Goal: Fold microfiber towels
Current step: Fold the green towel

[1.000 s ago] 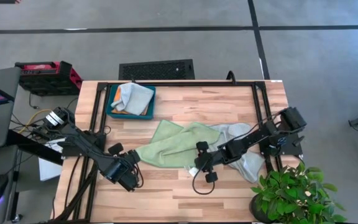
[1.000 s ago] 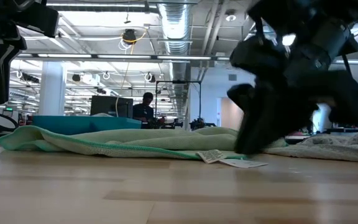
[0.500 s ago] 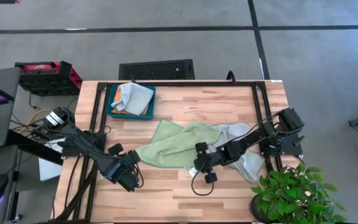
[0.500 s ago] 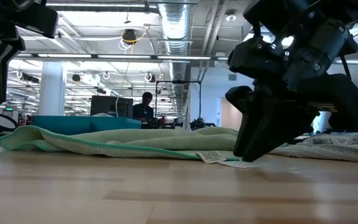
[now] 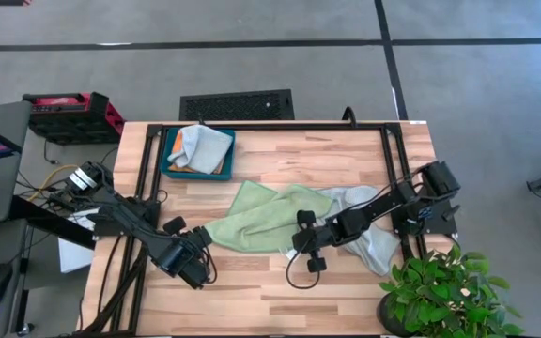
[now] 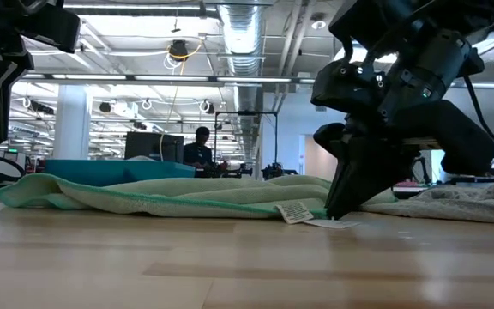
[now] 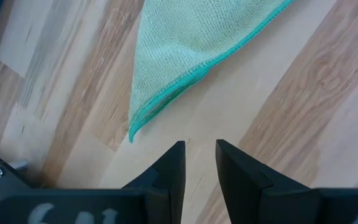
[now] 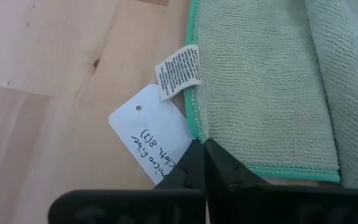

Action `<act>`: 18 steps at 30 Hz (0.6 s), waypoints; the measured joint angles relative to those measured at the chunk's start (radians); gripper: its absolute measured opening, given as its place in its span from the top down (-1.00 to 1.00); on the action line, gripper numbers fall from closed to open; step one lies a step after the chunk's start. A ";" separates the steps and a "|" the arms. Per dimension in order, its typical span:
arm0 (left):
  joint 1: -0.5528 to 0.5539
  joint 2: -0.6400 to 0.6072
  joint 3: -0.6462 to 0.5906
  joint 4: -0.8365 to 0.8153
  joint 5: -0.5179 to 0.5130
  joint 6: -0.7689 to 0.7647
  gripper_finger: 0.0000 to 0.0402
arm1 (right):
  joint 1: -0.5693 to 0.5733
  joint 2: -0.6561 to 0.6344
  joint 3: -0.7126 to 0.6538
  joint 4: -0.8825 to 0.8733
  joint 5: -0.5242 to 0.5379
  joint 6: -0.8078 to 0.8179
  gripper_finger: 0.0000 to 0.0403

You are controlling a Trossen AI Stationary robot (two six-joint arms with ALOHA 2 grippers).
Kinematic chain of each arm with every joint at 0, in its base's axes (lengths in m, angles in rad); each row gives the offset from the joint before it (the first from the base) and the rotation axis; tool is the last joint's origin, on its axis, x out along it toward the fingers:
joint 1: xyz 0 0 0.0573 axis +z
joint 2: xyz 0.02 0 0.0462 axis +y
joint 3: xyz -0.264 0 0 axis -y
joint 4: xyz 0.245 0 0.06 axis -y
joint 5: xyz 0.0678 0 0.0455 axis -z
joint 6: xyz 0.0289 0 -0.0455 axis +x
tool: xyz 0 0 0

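The light green towel (image 5: 256, 218) lies spread and partly bunched mid-table, its white tag (image 8: 179, 71) and a white card (image 8: 148, 134) at its near edge. My right gripper (image 8: 202, 149) is shut at that edge, tips down on the table (image 6: 334, 211). My left gripper (image 7: 200, 155) is open and empty, just short of the towel's left corner (image 7: 135, 127). One pale grey towel (image 5: 372, 239) lies crumpled under my right arm. Another grey towel (image 5: 202, 145) lies in the teal tray (image 5: 169, 160) on an orange one (image 5: 216, 172). My right gripper meets the green towel at its teal hem (image 8: 196, 127), at the corner beside the white tag, with the two fingers closed together. The fingers slant down from the table's right. They cover the corner itself, so the layers cannot be told. The towel lies flat on the table.
A potted plant (image 5: 440, 291) stands at the table's near right corner. A black frame (image 5: 388, 160) runs along the table's far and side edges. Bare wood lies along the near edge. A person (image 6: 201, 148) shows far off in the room behind.
My right gripper has moved a little toward the table's far left, onto the green towel's edge by the tag, and has tipped steeper with its tips down at the table. The towel lies as before.
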 joint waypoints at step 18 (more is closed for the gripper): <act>0.010 0.000 -0.143 0.227 -0.174 0.234 0.59 | 0.007 -0.112 -0.005 -0.007 -0.021 -0.008 0.98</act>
